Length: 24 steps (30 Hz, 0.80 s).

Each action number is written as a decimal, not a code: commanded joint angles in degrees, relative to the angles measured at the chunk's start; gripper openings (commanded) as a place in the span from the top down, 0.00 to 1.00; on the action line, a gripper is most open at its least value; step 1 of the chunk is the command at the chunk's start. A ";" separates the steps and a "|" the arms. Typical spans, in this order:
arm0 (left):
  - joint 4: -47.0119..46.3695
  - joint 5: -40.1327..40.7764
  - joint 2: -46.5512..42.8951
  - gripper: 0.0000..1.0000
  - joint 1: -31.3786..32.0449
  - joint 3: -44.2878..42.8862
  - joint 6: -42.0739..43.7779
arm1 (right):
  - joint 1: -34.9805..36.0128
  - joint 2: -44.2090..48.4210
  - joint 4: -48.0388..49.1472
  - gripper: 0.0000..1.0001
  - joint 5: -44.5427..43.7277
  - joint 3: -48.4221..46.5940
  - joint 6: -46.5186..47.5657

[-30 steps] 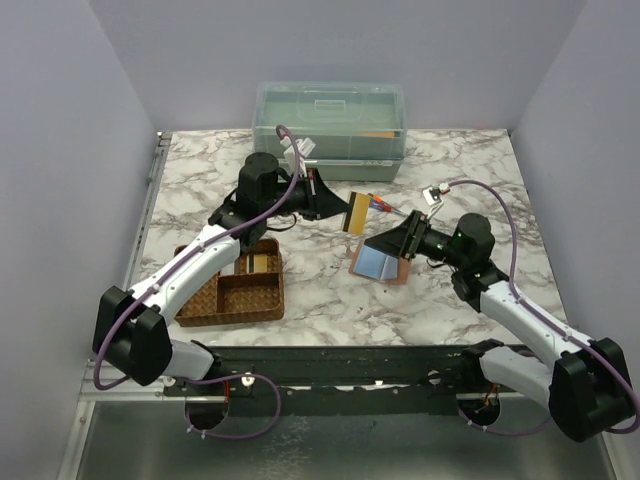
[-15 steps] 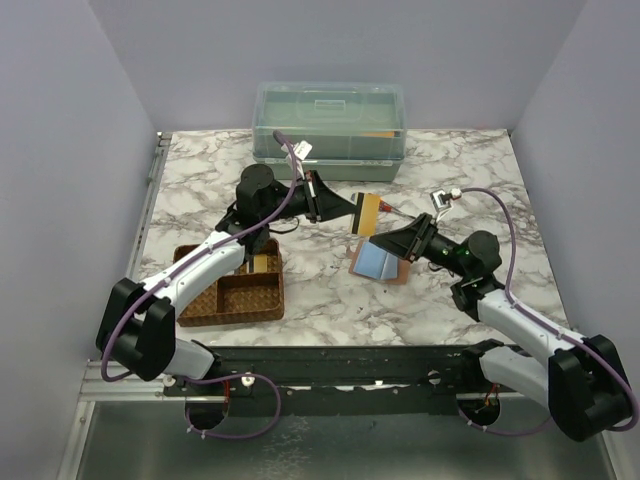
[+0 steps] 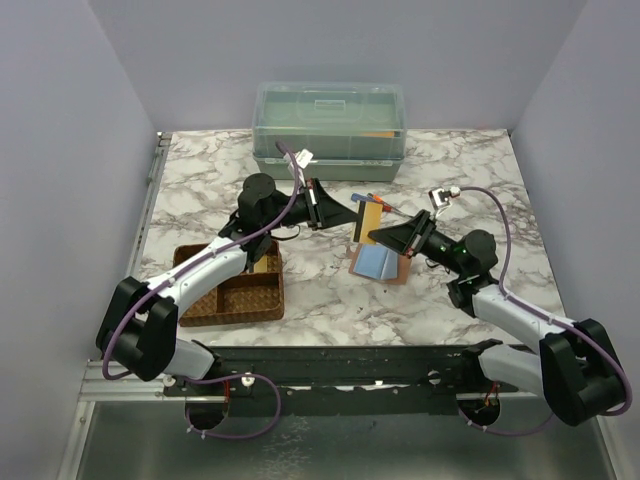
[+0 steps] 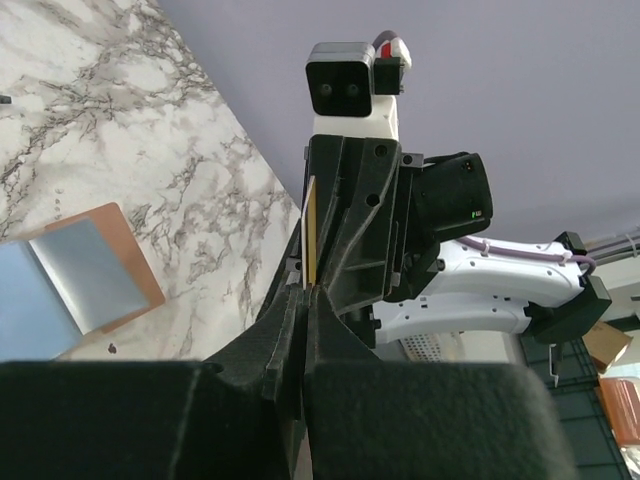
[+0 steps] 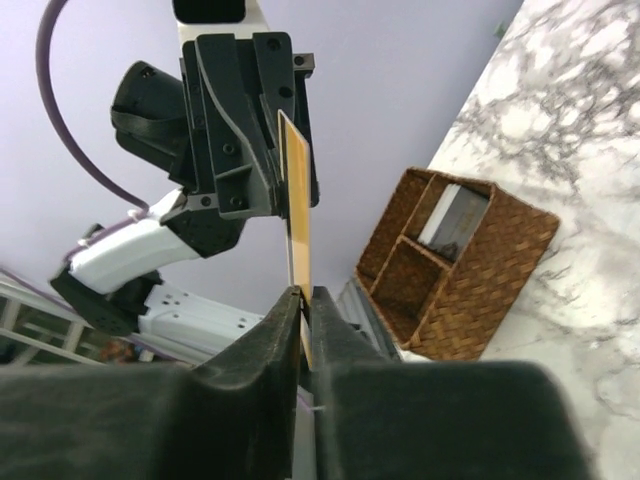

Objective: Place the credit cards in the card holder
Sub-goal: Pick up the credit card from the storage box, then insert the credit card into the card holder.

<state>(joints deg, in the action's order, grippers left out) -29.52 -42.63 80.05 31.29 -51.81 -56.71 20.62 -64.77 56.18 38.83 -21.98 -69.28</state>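
Observation:
A tan-gold credit card is held roughly flat in the air above the table, pinched from both sides. My left gripper is shut on its left end, my right gripper shut on its right end. In the left wrist view the card shows edge-on ahead of the left gripper. The right wrist view has the card rising from my right gripper. Below lies the open pinkish-tan card holder with a light blue sleeve and a silver-grey sleeve in it.
A brown woven divided tray sits at the front left with a card in one compartment. A clear green lidded box stands at the back. Red-and-blue screwdrivers lie behind the held card.
The left arm carried the gold card to the right. The right gripper rose a little, swung toward the card and closed on its free end.

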 commanded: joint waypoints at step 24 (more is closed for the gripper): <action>39.18 7.69 23.70 0.56 4.30 -19.56 10.08 | -6.08 -3.97 -64.27 1.00 -13.54 -9.21 30.50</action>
<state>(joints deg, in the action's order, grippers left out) 6.09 -34.11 98.24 33.58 -67.85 -47.90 15.68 -66.96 -1.83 26.63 -29.50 -43.51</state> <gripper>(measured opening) 0.480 0.004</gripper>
